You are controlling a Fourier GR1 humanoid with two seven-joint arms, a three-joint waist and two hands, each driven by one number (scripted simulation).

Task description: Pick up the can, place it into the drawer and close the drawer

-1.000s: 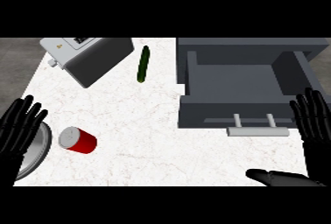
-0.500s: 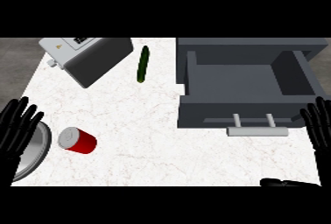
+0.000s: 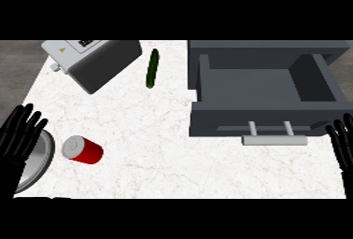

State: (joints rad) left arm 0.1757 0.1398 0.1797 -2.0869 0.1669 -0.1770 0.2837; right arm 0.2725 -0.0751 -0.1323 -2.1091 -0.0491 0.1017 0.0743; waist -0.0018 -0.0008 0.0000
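A red can with a grey lid stands upright on the white counter at the lower left. The grey drawer stands pulled out at the upper right, its inside bare, its handle facing me. My left hand is open with fingers up at the left edge, just left of the can and apart from it. Only straight fingers of my right hand show at the right edge, beside the drawer's front corner.
A grey toaster sits tilted at the upper left. A green cucumber lies between the toaster and the drawer. A metal plate rests at the left edge, partly under my left hand.
My right hand has slid rightward, now mostly out of view. The dark fingers at the lower right edge have left the view. My left hand stayed in about the same place.
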